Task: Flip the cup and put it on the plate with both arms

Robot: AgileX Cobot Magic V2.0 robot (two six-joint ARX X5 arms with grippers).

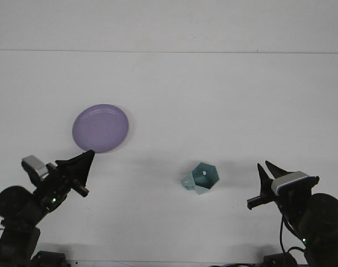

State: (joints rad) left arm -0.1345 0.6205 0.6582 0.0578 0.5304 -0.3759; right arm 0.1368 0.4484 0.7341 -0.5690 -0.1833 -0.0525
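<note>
Left claw (79, 164) raised high near the worktop's (213, 89) near edge, tips just below one round purple plate (101, 128); spread could not be told. One teal hexagonal cup (201, 178) sat free on the worktop, centre-right. Right claw (264, 179) beside it, apart, partly open, empty.

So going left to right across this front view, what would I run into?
Left claw → purple plate → teal cup, open mouth facing the camera → right claw.
</note>
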